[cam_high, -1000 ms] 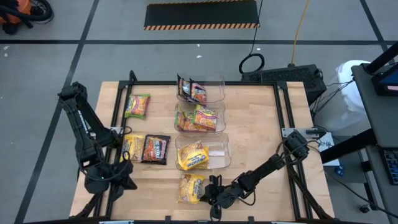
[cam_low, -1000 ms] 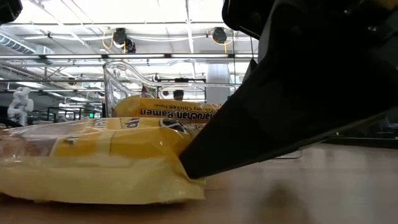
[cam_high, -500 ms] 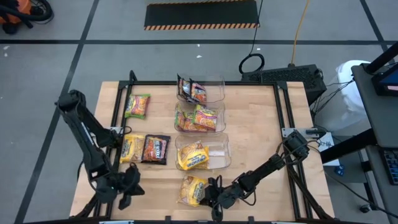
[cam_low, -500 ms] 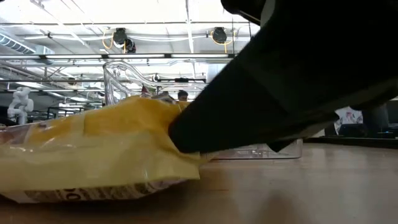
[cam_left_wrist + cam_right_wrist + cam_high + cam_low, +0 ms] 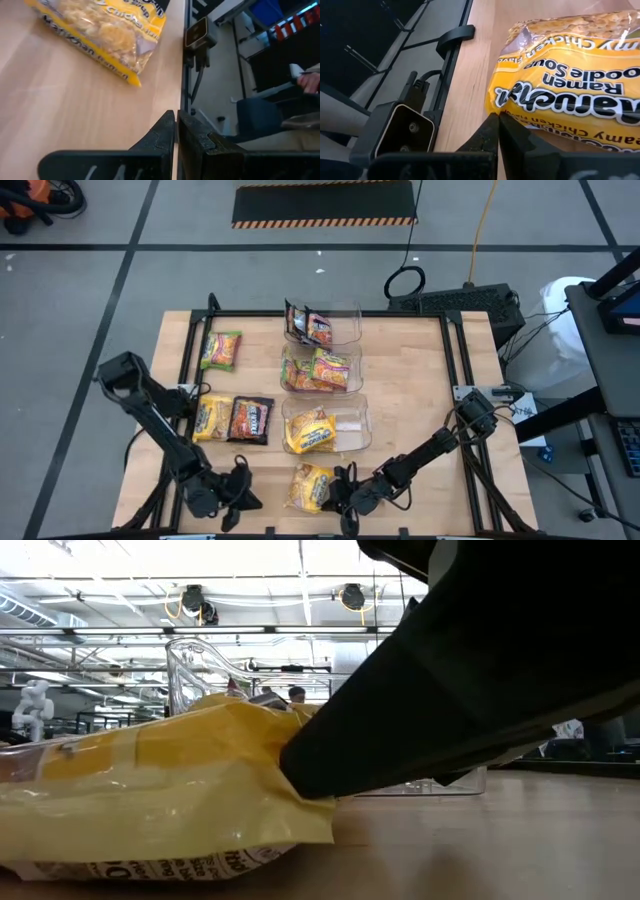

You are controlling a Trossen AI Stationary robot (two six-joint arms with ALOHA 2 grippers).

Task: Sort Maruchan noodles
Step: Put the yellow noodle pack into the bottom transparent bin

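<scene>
The right claw point(image 5: 335, 492) sits low at the near edge of the tabletop point(image 5: 410, 400), its fingers pinched together on the edge of a yellow ramen packet point(image 5: 310, 486), whose gripped side is raised off the wood. Just beyond it stands a clear bin point(image 5: 350, 442) holding another yellow packet point(image 5: 311, 431). The left claw point(image 5: 240, 492) hovers near the same edge, fingers nearly touching, holding nothing.

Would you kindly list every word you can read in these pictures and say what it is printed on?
"Maruchan Ramen Noodle Soup", partly "Chicken Flavor": yellow packet pinched by the right gripper.
"Maruchan", partly "Chicken": yellow packet in the left wrist view.
Print on the other packets and bins: too small to read.
</scene>
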